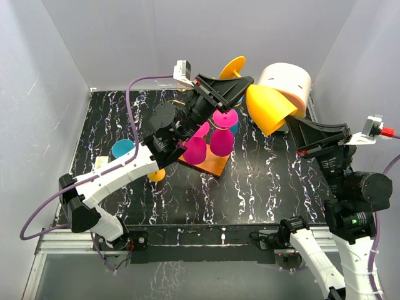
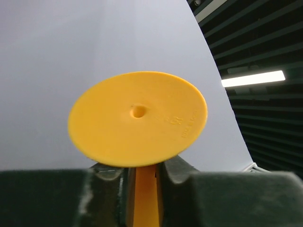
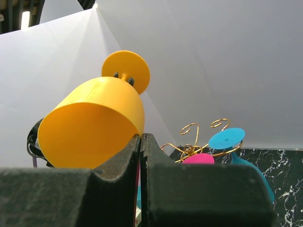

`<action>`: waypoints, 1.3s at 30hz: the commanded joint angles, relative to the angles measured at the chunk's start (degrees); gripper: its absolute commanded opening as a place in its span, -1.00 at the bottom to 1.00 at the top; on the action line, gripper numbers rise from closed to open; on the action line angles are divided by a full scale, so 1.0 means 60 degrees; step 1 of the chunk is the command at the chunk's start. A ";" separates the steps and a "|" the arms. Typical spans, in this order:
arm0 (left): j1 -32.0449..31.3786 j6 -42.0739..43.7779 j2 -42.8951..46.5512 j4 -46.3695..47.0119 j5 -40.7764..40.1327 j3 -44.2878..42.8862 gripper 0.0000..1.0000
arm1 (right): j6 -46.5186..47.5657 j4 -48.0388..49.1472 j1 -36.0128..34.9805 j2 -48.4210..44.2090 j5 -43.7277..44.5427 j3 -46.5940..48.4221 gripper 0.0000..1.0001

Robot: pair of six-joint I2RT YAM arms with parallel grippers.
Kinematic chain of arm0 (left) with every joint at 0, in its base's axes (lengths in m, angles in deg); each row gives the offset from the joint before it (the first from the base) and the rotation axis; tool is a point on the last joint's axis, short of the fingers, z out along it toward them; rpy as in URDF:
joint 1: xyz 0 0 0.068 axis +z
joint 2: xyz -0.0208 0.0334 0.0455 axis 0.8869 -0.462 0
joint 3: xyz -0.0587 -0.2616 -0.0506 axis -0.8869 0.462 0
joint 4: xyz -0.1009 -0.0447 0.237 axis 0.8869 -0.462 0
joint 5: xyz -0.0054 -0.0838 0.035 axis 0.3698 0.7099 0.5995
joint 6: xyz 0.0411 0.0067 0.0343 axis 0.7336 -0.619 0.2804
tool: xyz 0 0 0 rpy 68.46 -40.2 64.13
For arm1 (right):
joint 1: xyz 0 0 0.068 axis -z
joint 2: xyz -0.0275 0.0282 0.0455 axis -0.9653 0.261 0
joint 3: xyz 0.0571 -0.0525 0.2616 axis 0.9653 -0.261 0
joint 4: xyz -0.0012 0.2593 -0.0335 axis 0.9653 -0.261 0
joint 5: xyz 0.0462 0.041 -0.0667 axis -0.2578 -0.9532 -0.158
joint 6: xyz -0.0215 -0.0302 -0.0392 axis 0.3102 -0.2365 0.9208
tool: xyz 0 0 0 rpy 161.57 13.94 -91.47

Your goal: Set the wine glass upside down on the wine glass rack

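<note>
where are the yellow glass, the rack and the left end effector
yellow glass (image 1: pixel 270 109), top view, bowl
rack (image 1: pixel 215 164), top view, wooden base
left end effector (image 2: pixel 142 175), left wrist view, between fingertips

arms (image 1: pixel 115 175): white shells, black joints | left hand (image 1: pixel 239 81), right hand (image 1: pixel 291 122): black | cables (image 1: pixel 127 100): purple | wrist cameras (image 1: pixel 182 70): white

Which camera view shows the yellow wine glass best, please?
The right wrist view: the yellow wine glass appears nearly whole, tilted, bowl mouth and foot both clear. The top external view shows it smaller, its stem hidden by the left pincer. The left wrist view shows only its foot's underside and stem between the fingers.
</note>
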 commanded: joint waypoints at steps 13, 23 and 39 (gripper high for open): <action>0.0144 0.2354 0.0716 0.0073 -0.0147 -0.0171 -1.00 | 0.0227 -0.1690 -0.0027 -0.0665 0.2156 0.0235 -0.31; 0.0161 0.4766 0.2031 -0.0659 0.0388 0.1403 -1.00 | 0.0597 -0.4270 -0.0027 0.0113 0.2277 0.2649 -0.04; 0.0159 1.0408 0.2307 -0.1663 0.6242 0.2029 -1.00 | -0.1481 -0.5726 -0.0027 0.2953 -0.1669 0.4695 0.09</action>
